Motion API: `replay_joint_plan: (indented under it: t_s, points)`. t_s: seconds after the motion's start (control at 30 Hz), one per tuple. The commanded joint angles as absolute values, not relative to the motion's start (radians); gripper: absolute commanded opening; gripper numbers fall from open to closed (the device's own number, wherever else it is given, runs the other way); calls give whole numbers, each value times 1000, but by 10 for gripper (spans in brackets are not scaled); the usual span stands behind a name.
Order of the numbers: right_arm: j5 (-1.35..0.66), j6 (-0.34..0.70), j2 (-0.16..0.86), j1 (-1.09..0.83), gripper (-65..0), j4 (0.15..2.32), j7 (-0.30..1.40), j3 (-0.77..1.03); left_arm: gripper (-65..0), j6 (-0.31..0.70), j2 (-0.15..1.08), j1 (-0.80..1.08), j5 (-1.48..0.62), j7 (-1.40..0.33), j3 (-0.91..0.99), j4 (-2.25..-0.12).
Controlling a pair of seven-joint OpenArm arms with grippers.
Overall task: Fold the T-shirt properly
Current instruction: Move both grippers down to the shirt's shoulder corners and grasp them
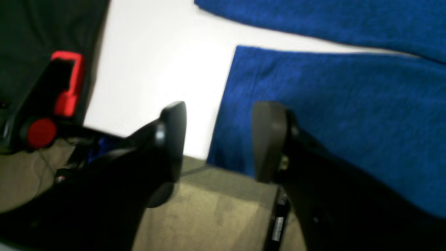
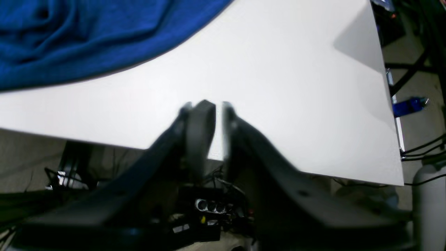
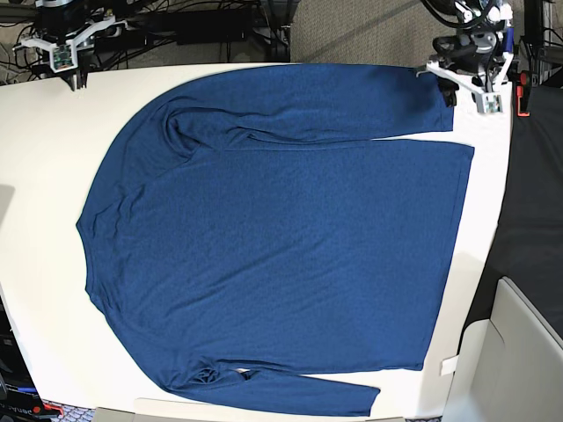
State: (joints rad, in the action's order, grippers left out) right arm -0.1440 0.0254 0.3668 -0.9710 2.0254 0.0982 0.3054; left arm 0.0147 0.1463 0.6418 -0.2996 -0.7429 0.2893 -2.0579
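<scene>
Blue knit fabric is covering most of the white surface (image 3: 44,290): the T-shirt (image 3: 281,255) is lying spread flat, its neckline end toward the base view's left edge and its hem toward the right. One long sleeve is lying folded along the shirt's top edge, with a thin strip of white showing between sleeve and body near the hem. The other sleeve is running along the bottom edge, bunching slightly where it leaves the shoulder.

Above the cuff end of the top sleeve, the left pincer (image 3: 467,88) is hanging. In the left wrist view its two dark fingers (image 1: 173,136) are standing wide apart, released, with nothing between them. Under them the sleeve (image 1: 331,115) is filling the right of that view, its cuff edge crossing the gap between the fingers, and the shirt's body is lying beyond it across a sliver of white surface (image 1: 156,69).

Well away from the shirt's shoulder, at the surface's far left corner, the right pincer (image 3: 64,54) is hovering. In the right wrist view its fingers (image 2: 199,125) are standing close together with only a narrow slit between them, gripping nothing; the picture is blurring there. The shirt (image 2: 87,35) is lying rumpled in that view's upper left, apart from the pincer (image 2: 214,115), with bare surface (image 2: 296,87) in between.
</scene>
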Motion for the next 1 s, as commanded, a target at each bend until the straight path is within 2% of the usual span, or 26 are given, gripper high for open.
replay_joint_plan:
  t_s: [0.0, 0.07, 0.13, 0.57, 0.73, 0.97]
  points:
    - [-160, 13, 377, -972, -494, 2041, 73, 326, -333, 10, 162, 644, -314, -746, 297, -2075]
    - [-173, 13, 377, -960, -437, 2041, 73, 348, -331, 10, 176, 642, -348, -771, 292, -2071]
    - [-171, 13, 378, -947, -413, 2041, 73, 352, -330, 10, 180, 636, -390, -783, 292, -2055]
    - [-173, 13, 410, -901, -411, 2046, 76, 344, -330, 10, 194, 530, -427, -780, 295, -1888]
    - [-209, 15, 409, -851, -411, 2046, 165, 352, -331, 10, 194, 512, -427, -776, 292, -1794]
    - [-375, 16, 412, -776, -411, 2048, 289, 354, -333, 12, 191, 522, -429, -776, 220, -1805]
